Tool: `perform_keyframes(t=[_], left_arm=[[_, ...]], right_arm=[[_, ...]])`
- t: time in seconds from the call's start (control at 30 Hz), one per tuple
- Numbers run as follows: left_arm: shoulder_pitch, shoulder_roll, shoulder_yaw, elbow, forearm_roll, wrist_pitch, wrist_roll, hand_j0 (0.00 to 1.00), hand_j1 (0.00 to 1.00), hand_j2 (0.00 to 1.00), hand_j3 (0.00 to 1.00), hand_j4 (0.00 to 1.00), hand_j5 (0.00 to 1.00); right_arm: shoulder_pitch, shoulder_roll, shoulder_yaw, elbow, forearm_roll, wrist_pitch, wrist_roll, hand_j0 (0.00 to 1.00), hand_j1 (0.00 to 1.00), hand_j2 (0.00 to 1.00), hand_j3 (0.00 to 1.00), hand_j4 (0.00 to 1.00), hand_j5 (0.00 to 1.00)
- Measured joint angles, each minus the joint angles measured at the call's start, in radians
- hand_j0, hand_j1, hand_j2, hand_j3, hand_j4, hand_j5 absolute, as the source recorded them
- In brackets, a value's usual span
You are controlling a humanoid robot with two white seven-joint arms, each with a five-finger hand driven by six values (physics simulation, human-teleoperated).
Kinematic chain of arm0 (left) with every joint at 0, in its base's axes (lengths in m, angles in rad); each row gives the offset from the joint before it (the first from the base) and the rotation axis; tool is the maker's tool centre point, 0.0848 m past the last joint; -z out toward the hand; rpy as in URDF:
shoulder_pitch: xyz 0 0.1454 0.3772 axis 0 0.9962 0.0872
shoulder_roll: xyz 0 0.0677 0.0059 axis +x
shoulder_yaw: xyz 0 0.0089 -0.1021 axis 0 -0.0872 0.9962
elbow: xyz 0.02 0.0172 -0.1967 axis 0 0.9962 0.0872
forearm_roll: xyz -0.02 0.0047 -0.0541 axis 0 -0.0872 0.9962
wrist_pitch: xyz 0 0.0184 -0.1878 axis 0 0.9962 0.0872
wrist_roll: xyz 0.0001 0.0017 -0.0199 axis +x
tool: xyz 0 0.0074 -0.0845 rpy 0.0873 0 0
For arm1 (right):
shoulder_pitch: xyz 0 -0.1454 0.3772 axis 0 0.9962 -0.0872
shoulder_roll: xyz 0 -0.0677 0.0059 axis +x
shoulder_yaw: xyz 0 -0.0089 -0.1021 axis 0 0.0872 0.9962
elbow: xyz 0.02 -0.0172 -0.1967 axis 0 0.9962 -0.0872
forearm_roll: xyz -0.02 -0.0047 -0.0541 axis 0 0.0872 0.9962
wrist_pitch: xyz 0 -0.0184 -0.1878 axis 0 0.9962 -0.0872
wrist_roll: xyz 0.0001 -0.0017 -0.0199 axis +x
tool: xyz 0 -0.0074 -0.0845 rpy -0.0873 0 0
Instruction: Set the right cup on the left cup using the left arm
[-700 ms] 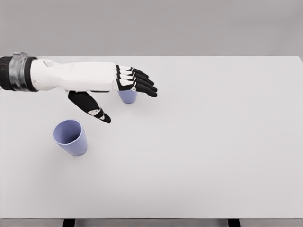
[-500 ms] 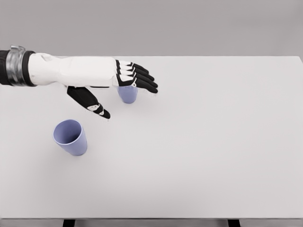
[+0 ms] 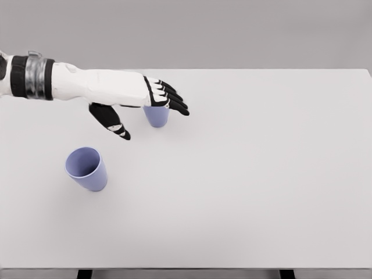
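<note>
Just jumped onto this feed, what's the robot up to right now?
The left hand reaches over the white table, fingers spread, above the far lavender cup, partly covering its rim. Nothing is grasped yet; the thumb hangs apart to the cup's left. The other lavender cup stands alone, open side up, nearer the camera and to the left. The right arm is not in view. The stacking has not begun.

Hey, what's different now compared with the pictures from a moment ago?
The left hand has moved slightly toward the right and its fingers have dipped a little over the far cup, the thumb pulling in closer. It is open and grips nothing yet. Both that cup and the near cup stand where they were on the table.
</note>
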Motion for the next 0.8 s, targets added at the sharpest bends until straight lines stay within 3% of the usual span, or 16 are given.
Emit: perform_keyframes(t=[0.13,0.33,0.5,0.8], left_arm=[[-0.006,-0.078,-0.048,0.135,-0.017,0.073,-0.021,1.0,1.0,1.0,1.0,1.0,1.0],[-0.069,-0.162,-0.058,0.316,-0.035,0.024,-0.026,1.0,1.0,1.0,1.0,1.0,1.0],[-0.063,-0.22,-0.055,0.465,-0.128,-0.011,-0.002,1.0,1.0,1.0,1.0,1.0,1.0],[-0.02,-0.341,-0.05,0.623,-0.156,-0.024,0.009,1.0,1.0,1.0,1.0,1.0,1.0]], right_arm=[[0.002,0.0,0.0,0.0,0.0,0.0,0.0,1.0,1.0,1.0,1.0,1.0,1.0],[0.0,0.0,0.0,0.0,0.0,0.0,0.0,1.0,1.0,1.0,1.0,1.0,1.0],[0.0,0.0,0.0,0.0,0.0,0.0,0.0,1.0,1.0,1.0,1.0,1.0,1.0],[0.0,0.0,0.0,0.0,0.0,0.0,0.0,1.0,1.0,1.0,1.0,1.0,1.0]])
